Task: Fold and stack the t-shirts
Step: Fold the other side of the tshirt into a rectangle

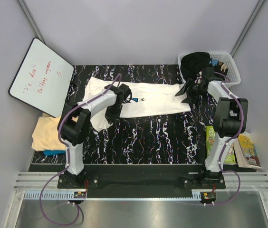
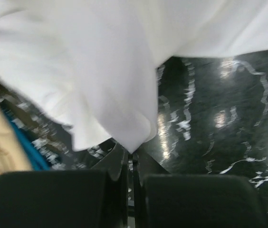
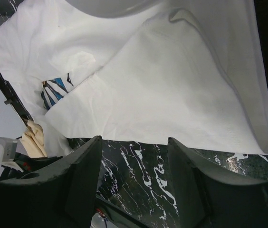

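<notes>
Plainly left hand (image 2: 132,159) pinches white t-shirt (image 1: 157,102); right hand (image 3: 133,145) gapes.

The black, white-veined tabletop (image 1: 143,137) carries a white t-shirt (image 1: 157,102) spread across the frame's upper middle. A white basket (image 1: 234,71) sits at its upper right corner.

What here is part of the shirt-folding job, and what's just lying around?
Part of the job:
large white cloth t-shirt with blue print
pale peach cloth shirt
teal-blue cloth shirt beneath it
white plastic lattice basket

Just lying about:
white rectangular whiteboard with red writing
colourful paper books
</notes>
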Robot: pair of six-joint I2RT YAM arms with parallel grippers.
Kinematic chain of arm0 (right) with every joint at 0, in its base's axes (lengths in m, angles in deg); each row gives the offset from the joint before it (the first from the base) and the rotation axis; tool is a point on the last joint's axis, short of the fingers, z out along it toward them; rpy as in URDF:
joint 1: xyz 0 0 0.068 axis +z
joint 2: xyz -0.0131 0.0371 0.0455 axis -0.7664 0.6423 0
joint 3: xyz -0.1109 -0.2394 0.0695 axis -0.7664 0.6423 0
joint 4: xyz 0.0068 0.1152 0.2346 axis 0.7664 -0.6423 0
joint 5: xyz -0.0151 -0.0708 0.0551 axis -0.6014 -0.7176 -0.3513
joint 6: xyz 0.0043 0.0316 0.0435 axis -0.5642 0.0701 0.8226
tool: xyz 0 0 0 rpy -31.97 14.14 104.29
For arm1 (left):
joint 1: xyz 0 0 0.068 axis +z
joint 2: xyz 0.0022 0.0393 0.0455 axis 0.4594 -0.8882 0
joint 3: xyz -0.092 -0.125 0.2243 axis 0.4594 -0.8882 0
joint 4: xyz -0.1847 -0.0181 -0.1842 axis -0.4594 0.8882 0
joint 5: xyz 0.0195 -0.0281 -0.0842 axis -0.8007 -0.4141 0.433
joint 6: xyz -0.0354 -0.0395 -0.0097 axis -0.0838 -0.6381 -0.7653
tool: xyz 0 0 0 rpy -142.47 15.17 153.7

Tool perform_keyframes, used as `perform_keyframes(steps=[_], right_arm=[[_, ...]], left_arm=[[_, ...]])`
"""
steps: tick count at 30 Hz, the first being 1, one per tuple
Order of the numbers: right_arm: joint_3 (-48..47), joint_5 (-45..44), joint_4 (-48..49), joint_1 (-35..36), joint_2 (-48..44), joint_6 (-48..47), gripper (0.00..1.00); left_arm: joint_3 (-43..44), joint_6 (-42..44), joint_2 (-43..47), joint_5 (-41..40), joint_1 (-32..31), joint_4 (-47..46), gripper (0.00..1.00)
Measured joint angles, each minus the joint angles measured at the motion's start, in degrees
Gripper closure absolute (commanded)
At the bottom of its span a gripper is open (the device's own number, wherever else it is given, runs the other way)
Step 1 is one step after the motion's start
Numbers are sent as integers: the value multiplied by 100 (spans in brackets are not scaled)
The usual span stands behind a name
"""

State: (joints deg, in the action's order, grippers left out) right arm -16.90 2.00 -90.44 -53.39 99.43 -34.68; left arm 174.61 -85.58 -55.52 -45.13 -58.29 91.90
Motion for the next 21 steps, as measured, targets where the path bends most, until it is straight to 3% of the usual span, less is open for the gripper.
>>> perform_keyframes(steps=[10,19,21], right_arm=[[0,68,-4,0,0,-28,36],[-17,63,-177,0,0,-142,36],[-63,52,-262,0,0,-175,36]], left_arm=[[960,109,57,-1478,608,1132,100],[3545,601,-1532,-2618,1060,1412,100],[3753,782,-1729,-2833,1102,1237,100]])
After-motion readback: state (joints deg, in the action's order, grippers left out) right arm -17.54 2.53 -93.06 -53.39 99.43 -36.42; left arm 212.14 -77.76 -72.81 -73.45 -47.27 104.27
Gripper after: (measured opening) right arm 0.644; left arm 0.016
